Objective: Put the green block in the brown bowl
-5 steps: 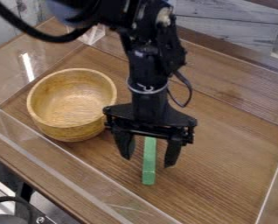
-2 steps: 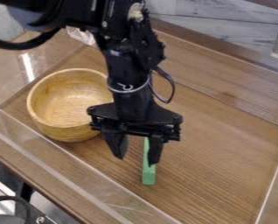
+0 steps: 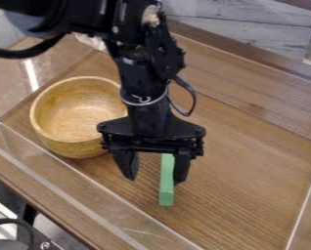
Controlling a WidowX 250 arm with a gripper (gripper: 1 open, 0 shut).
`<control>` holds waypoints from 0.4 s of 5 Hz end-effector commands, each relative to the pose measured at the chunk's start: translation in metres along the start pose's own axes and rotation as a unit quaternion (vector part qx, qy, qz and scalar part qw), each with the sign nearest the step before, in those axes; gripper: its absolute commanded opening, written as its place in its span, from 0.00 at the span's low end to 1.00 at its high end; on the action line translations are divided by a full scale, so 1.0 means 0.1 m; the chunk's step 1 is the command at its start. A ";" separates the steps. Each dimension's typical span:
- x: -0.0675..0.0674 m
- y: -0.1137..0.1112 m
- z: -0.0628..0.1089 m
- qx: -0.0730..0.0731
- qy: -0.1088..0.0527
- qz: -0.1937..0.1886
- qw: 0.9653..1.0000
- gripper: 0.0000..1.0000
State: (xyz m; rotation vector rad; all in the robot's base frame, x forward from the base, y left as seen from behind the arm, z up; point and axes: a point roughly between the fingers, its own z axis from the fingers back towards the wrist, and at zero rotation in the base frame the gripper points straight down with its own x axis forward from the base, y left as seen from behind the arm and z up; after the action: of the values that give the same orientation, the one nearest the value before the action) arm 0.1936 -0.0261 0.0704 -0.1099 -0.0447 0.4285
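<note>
Nearest the camera, the green block lies flat on the wooden table, its long axis running from the near edge back toward the arm, far end tucked between the fingers. Over it, the gripper points straight down with fingers spread wide on either side of the block, pinching nothing; compared with a second ago it has shifted left toward the bowl and rolled slightly, so I judge the grasp is being lined up, not yet made. Behind and left, the brown bowl sits empty, near the arm.
</note>
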 end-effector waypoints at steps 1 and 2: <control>0.19 -0.05 0.08 -0.012 -0.025 0.028 0.999 1.00; 0.15 0.01 0.09 -0.014 -0.023 0.014 1.000 1.00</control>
State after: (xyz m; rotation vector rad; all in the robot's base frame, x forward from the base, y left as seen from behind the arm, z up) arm 0.2022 -0.0183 0.0718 -0.1177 -0.0620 0.4609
